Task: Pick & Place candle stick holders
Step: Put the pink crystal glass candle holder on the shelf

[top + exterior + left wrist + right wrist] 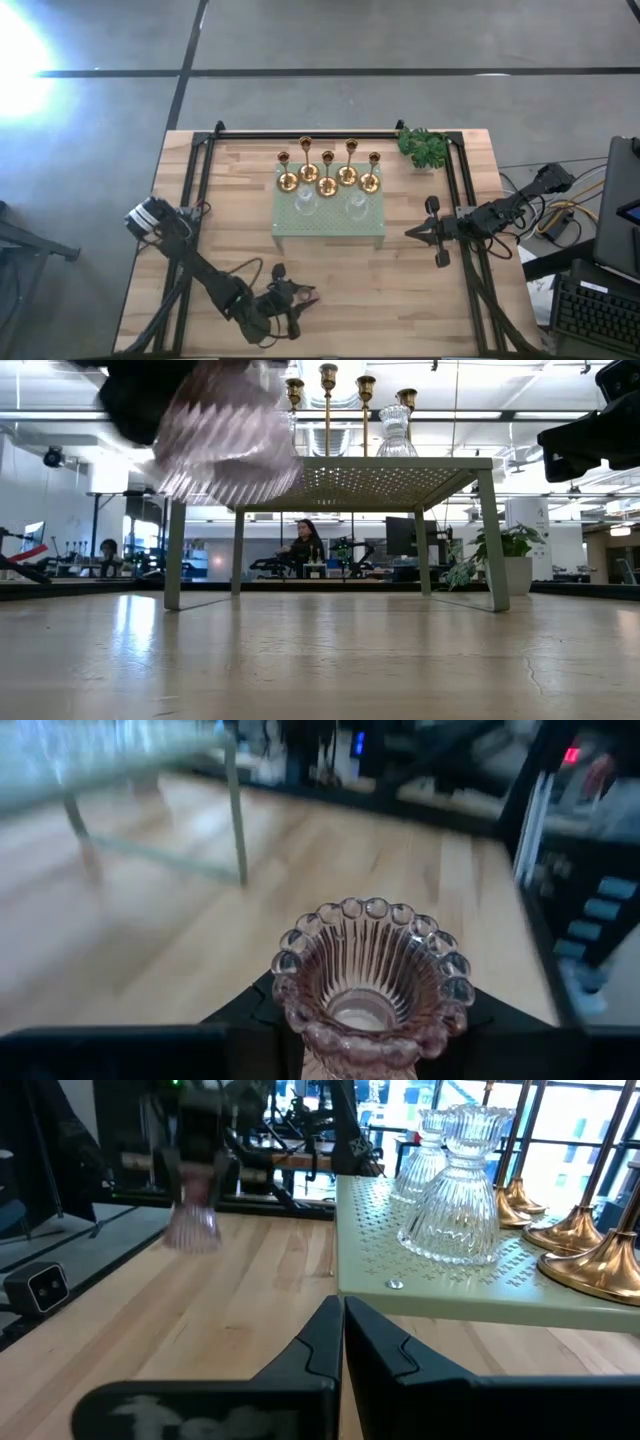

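Near the table's front edge, left gripper (290, 300) clamped around pinkish glass holder (372, 978), lifted off wood. On pale green tray (330, 232): five brass holders (327, 172), two clear glass holders (462, 1190). Beside tray, right gripper (340, 1330) closed, empty.

Robotics lab: other arm rigs (290, 565), monitors (402, 538), person at bench (305, 542) behind table.

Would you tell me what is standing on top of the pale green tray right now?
On the tray stand five brass candle holders in back and two clear glass holders in front. The high view shows its whole top.
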### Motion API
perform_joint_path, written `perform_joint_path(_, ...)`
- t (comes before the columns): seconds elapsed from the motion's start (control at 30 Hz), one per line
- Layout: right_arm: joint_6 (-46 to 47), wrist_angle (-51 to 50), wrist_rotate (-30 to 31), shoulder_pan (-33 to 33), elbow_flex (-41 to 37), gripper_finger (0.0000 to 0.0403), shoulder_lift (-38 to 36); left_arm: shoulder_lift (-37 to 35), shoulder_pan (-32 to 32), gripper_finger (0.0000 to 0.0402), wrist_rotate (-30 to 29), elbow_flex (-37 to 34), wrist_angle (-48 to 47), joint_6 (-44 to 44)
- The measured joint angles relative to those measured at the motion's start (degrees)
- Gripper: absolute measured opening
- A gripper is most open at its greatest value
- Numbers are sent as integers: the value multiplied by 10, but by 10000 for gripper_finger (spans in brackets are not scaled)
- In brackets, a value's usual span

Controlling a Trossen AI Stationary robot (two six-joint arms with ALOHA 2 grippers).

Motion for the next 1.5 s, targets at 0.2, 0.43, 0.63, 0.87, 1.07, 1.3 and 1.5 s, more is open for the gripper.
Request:
perform_joint_path(0.2,0,0,0,0,0,9,0,-55,44,129,-6,64,-75,54)
perform_joint_path(0.43,0,0,0,0,0,9,0,-78,98,129,-35,146,-214,58)
perform_joint_path(0.63,0,0,0,0,0,9,0,-76,148,129,-29,191,-271,59)
perform_joint_path(0.87,0,0,0,0,0,9,0,-75,208,129,-19,198,-289,55)
perform_joint_path(1.07,0,0,0,0,0,9,0,-74,258,129,12,198,-317,37)
perform_joint_path(1.3,0,0,0,0,0,9,0,-74,293,129,19,191,-324,36)
perform_joint_path(1.5,0,0,0,0,0,9,0,-73,315,129,39,169,-319,23)
